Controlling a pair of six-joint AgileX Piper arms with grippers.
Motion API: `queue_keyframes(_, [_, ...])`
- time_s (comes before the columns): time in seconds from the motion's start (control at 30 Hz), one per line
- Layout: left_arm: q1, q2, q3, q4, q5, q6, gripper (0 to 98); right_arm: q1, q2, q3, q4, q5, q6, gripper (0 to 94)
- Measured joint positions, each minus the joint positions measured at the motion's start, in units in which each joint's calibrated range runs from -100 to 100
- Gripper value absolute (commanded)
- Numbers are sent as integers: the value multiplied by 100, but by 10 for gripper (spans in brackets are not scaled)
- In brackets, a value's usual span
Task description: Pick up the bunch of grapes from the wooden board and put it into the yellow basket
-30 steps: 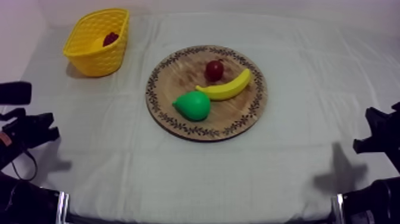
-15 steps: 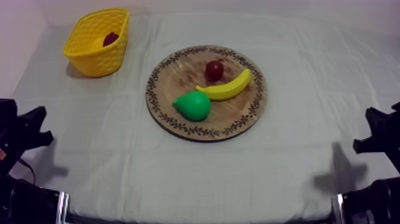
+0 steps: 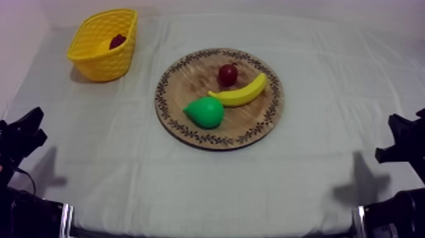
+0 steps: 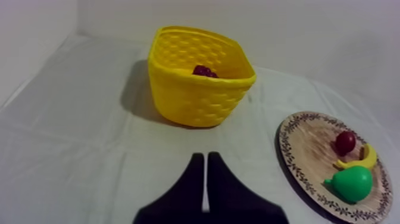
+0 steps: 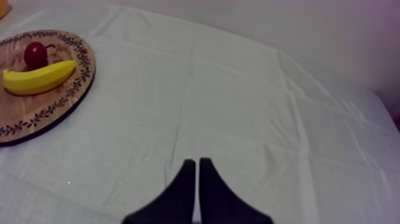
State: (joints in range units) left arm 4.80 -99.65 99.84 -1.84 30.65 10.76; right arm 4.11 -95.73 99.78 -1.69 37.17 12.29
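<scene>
The left gripper point(image 4: 205, 158) is pointing toward the yellow basket point(image 4: 190, 101), closed to a narrow wedge and holding nothing. The right gripper point(image 5: 196, 162) is closed the same way. The bunch of grapes point(image 4: 204, 71) is lying inside the basket; the banana point(image 3: 243, 93) and pear point(image 3: 205, 112) are resting on the wooden board point(image 3: 190, 76).

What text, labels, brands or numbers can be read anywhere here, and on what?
None: no words, numbers, brands or labels can be read on the yellow basket, the wooden board or the cloth. The board's rim carries a leafy pattern, not letters.
</scene>
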Motion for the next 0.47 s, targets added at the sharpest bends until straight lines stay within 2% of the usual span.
queue_keyframes(0.47, [-66, -35, 0, -6, 19, 7, 0, 0, 0, 0, 0, 0, 0, 5])
